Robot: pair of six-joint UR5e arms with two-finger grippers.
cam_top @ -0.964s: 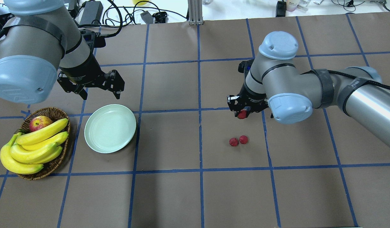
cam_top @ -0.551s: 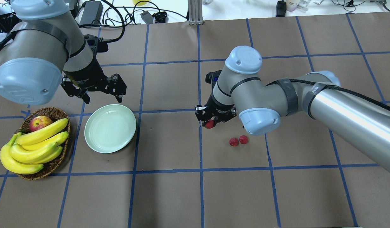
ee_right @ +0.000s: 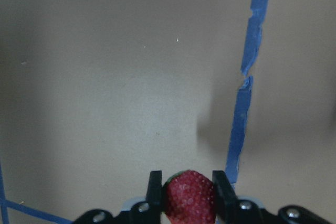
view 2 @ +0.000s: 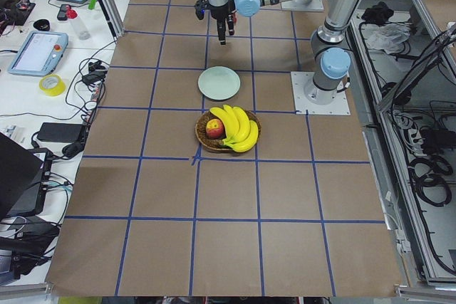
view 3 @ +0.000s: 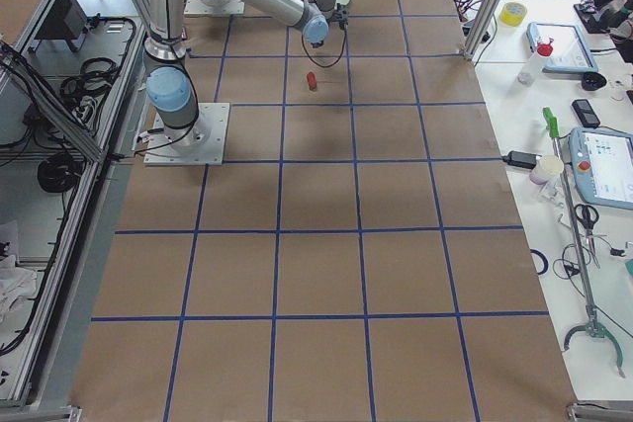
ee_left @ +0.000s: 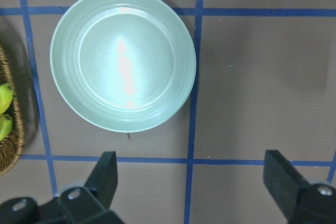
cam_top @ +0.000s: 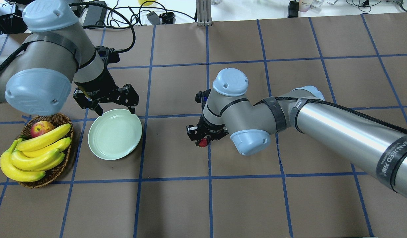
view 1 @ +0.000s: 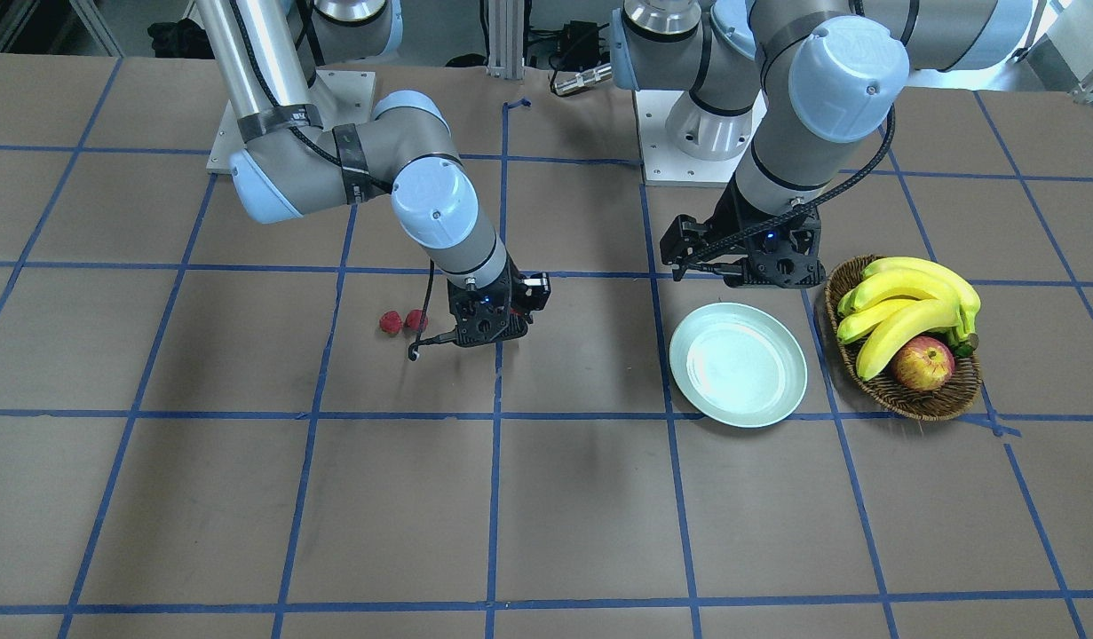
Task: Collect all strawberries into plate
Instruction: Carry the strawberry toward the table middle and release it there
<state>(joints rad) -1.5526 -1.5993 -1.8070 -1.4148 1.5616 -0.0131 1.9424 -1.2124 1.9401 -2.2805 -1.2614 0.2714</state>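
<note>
Strawberry nipped mid-body by right claw, likely light, soft, bruisable; left claw agape beside plate.

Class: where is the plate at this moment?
Overhead view, left side: the plate lies beside the wicker basket, close to the open left end effector.

Checked both arms: wrists turned down, tools pointing straight down.
Found left gripper spread wide, fingers well apart. Found right gripper clamped on one strawberry, pinched between the fingertips directly under the wrist, with the forearm stretched long behind the tool.
</note>
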